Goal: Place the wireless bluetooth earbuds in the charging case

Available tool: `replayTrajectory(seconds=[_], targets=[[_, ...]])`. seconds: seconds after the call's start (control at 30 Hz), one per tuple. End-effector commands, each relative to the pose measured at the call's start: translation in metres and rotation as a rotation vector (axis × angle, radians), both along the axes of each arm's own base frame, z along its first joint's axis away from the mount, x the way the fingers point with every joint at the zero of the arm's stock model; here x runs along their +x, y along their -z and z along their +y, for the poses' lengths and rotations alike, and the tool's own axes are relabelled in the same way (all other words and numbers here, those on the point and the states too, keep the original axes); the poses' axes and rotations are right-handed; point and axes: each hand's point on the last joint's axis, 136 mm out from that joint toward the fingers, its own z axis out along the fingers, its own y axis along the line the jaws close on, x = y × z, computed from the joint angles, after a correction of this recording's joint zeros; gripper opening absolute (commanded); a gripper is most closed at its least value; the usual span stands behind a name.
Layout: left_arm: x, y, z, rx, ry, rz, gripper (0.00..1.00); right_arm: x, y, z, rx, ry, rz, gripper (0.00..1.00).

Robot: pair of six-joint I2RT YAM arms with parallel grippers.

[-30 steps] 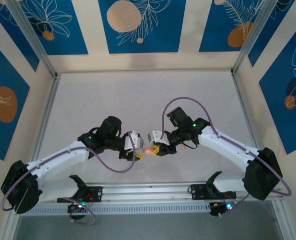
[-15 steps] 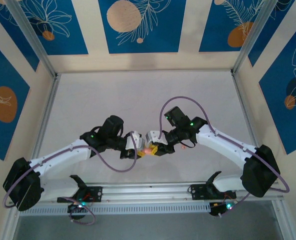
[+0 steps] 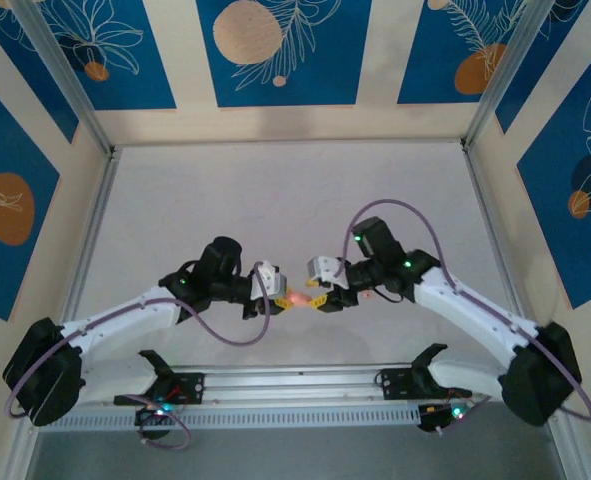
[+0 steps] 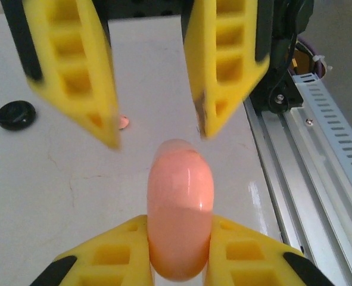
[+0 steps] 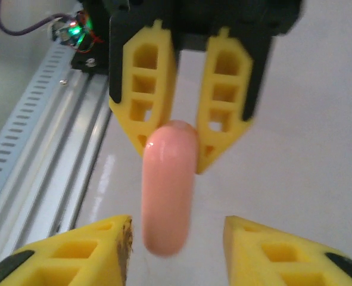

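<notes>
While left claw grasps pink charging case, contents hidden, right claw released, black object on table.

Counter: pale, matte, w/ faint hairline marks. Slotted metal rail runs along its edge, right of left gripper. Lying on it: small black object ahead & well left of gripper; tiny pink speck ahead, slightly left.
</notes>
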Motion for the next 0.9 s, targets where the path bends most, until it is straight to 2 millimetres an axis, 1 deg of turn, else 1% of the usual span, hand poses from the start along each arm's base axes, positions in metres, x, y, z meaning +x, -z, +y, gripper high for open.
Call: replayTrajectory(seconds=[0.0,0.13,0.17,0.27,0.37,0.47,0.57,0.67,0.77,0.87], targets=[[0.004,-0.023,-0.008,-0.159,-0.018,0.023,0.15,0.002,-0.02,-0.004,0.151,0.057,-0.02,0.53],[0.005,-0.03,-0.012,-0.265,-0.027,0.042,0.15,-0.002,-0.028,-0.011,0.269,0.101,-0.049,0.63],[0.005,-0.033,-0.012,-0.288,-0.028,0.04,0.15,-0.003,-0.028,-0.012,0.287,0.106,-0.045,0.64],[0.004,-0.039,-0.014,-0.343,-0.018,0.039,0.14,-0.008,-0.028,-0.013,0.321,0.095,-0.001,0.64],[0.003,-0.042,-0.016,-0.364,0.0,0.046,0.15,-0.011,-0.027,-0.011,0.336,0.07,0.032,0.64],[0.002,-0.044,-0.016,-0.378,0.007,0.044,0.15,-0.014,-0.029,-0.009,0.346,0.044,0.049,0.62],[0.002,-0.047,-0.017,-0.39,0.011,0.047,0.15,-0.014,-0.03,-0.007,0.355,0.025,0.049,0.59],[0.003,-0.048,-0.018,-0.397,0.015,0.052,0.15,-0.014,-0.031,-0.006,0.36,0.008,0.055,0.53],[0.003,-0.048,-0.019,-0.4,0.017,0.055,0.14,-0.015,-0.034,-0.004,0.366,-0.01,0.059,0.45],[0.003,-0.048,-0.019,-0.402,0.017,0.054,0.14,-0.016,-0.035,-0.004,0.367,-0.019,0.06,0.33]])
